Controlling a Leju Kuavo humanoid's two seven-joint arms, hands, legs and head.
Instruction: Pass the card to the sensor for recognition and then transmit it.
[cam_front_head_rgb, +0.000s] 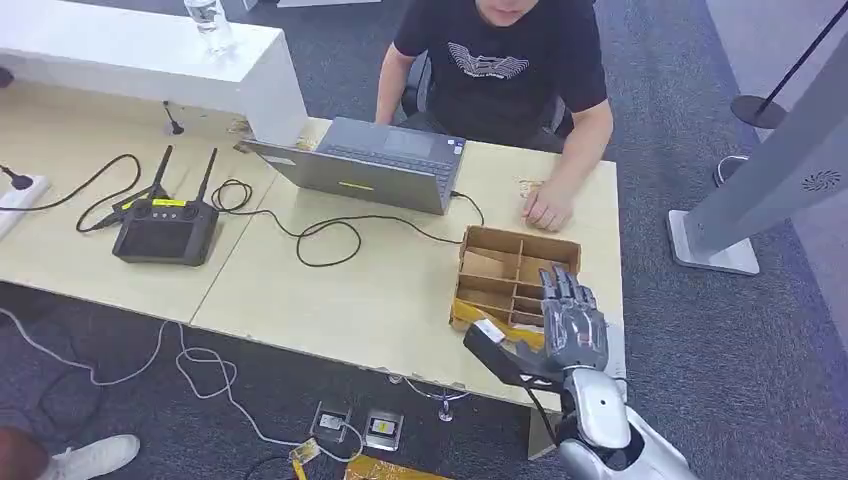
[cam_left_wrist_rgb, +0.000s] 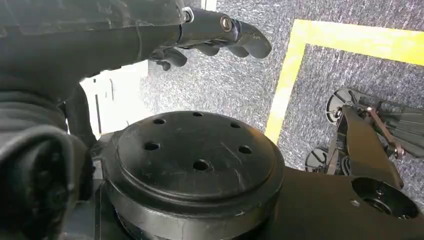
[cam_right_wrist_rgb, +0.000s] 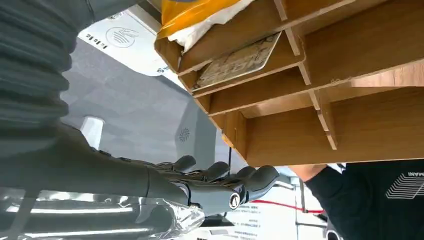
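A patterned card (cam_right_wrist_rgb: 240, 62) leans tilted in one compartment of the wooden divided box (cam_front_head_rgb: 478, 240), which stands on the table near its right front corner. My right hand (cam_front_head_rgb: 570, 322) hovers over the box's near right part, fingers stretched out and thumb apart, holding nothing; its fingers (cam_right_wrist_rgb: 220, 172) stand beside the box (cam_right_wrist_rgb: 350, 120), clear of the card. A yellow-and-white packet (cam_right_wrist_rgb: 200, 12) fills the neighbouring compartment. The grey post (cam_front_head_rgb: 780, 160) stands on the floor to the right of the table. My left hand (cam_left_wrist_rgb: 215, 32) hangs over the floor, holding nothing.
A person sits at the far side of the table with one hand (cam_front_head_rgb: 548, 208) resting just behind the box. A laptop (cam_front_head_rgb: 370, 162), a black controller (cam_front_head_rgb: 165, 230) and loose cables lie to the left. The table edge (cam_front_head_rgb: 420, 365) runs close below the box.
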